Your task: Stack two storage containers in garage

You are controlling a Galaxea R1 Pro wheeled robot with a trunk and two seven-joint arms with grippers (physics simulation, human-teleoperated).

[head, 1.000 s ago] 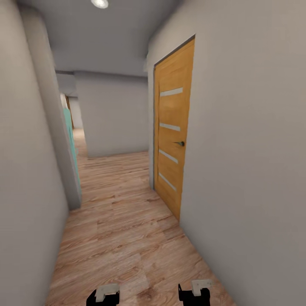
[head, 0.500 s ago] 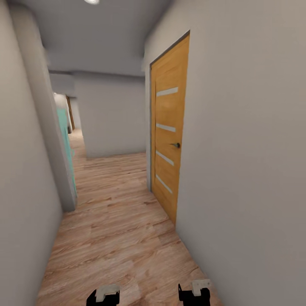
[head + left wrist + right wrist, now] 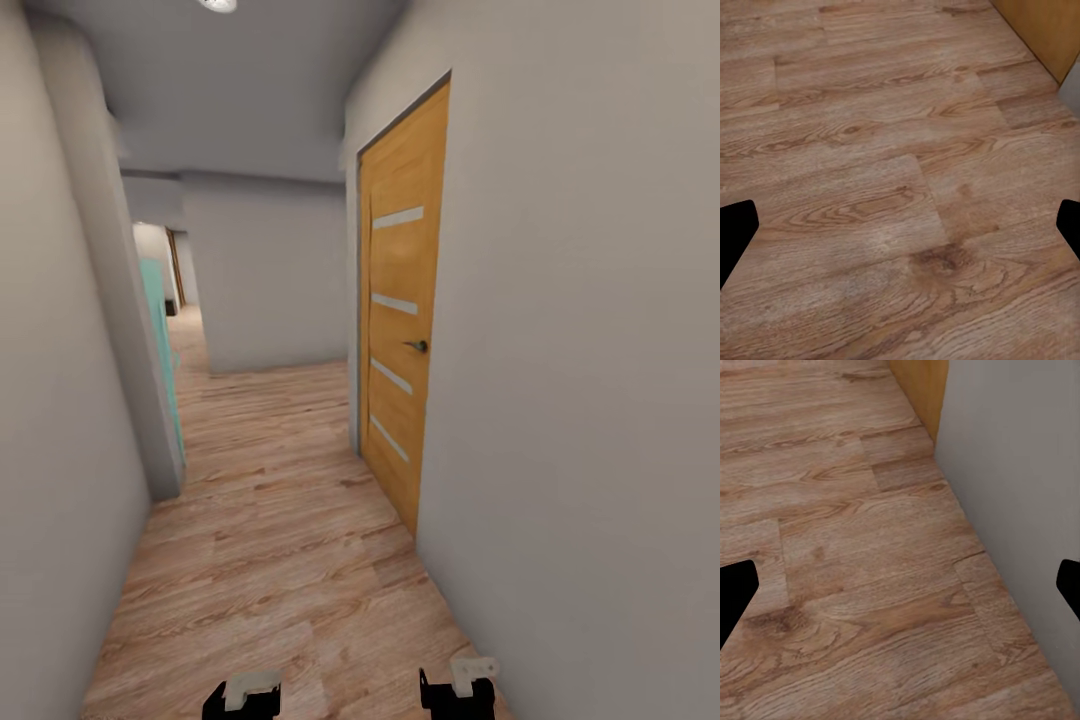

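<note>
Robot is in a hallway, wood floor (image 3: pixel 270 540) running up the middle; teal door (image 3: pixel 160 330) at left edge, grey end wall (image 3: pixel 265 270) centre, orange door (image 3: pixel 400 330) with frosted strips at right. Versus half a second back the whole view has swung slightly, so the camera moved, not the doors; the robot is probably in transit. At lower frame, left gripper (image 3: pixel 241 700) and right gripper (image 3: pixel 456 695) hang low, fingers wide apart, holding nothing; no containers in sight, so I cannot tell where they are.
</note>
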